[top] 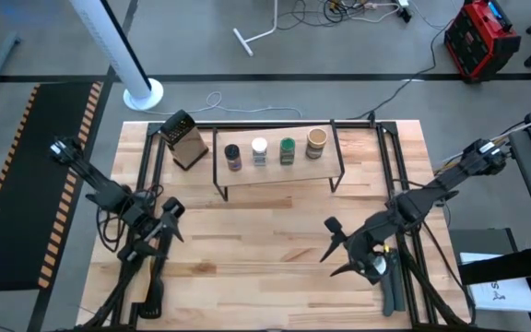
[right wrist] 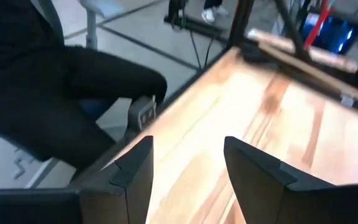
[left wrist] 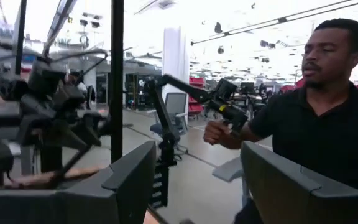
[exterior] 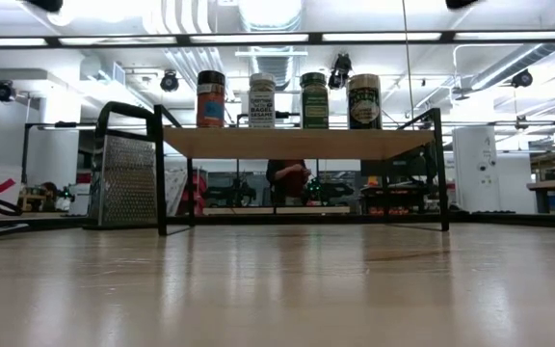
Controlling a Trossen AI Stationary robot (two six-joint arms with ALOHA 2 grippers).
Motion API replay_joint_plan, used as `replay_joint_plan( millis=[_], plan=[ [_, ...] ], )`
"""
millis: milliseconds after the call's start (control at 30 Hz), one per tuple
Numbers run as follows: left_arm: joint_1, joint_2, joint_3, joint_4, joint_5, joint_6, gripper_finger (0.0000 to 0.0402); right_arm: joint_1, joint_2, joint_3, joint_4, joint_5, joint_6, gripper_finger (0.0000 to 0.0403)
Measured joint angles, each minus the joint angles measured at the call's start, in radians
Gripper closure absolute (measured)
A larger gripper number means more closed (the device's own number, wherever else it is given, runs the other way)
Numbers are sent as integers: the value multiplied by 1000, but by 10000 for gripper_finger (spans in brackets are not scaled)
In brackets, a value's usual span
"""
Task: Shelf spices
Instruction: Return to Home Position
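Four spice jars stand upright in a row on the shelf's wooden top board: a dark-lidded jar, a white-lidded jar, a green-lidded jar and a wider tan jar. In the low view they show as jars above the board. My left gripper is open near the table's left near side, holding nothing. My right gripper is open near the right near side, also holding nothing. Both stay well short of the shelf.
A boxy metal grater stands on the table just left of the shelf. Black frame rails run along the table's sides. A person sits close by the table. Bare wood lies between the two grippers.
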Motion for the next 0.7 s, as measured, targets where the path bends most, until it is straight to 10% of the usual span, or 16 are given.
replay_joint_plan(
  millis=[700],
  plan=[
    [1,-96,-267,114,-1,-83,177,-157,-147,-403,26,133,300,226]
  ],
)
